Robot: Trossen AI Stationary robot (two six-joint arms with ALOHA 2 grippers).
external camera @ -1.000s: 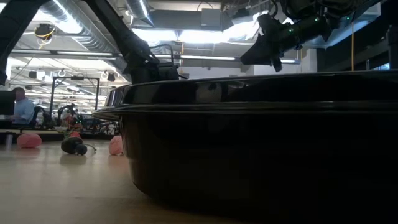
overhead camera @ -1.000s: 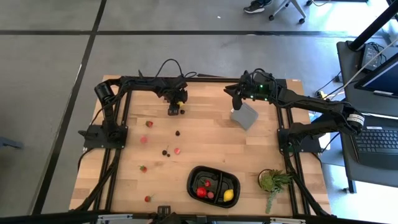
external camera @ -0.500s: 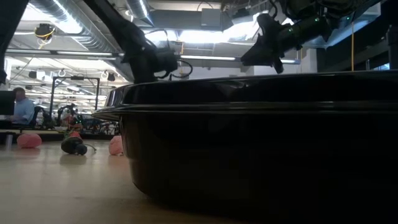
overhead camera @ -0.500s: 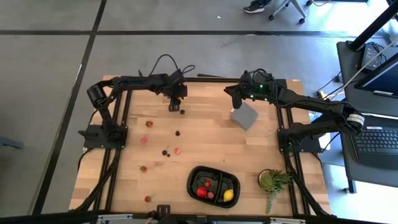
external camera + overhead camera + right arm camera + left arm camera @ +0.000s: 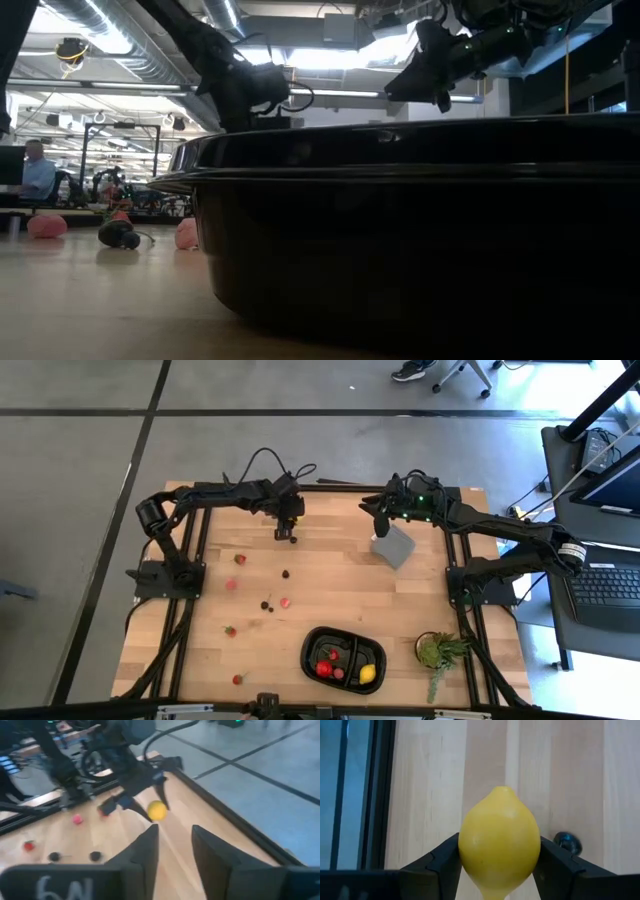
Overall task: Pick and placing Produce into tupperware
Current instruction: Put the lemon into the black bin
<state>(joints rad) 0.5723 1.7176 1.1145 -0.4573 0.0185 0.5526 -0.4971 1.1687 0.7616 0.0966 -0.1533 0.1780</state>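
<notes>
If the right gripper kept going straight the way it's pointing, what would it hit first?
Probably the lemon held in the left gripper. It sits almost dead ahead, between the right gripper's open fingers in its wrist view. Only bare tabletop shows before it, though depth is unclear.

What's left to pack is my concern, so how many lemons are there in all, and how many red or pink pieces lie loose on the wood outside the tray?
Lemons: 2, one in the left gripper, one in the black tray
Red or pink pieces loose on the wood: 5
Total: 7
</notes>
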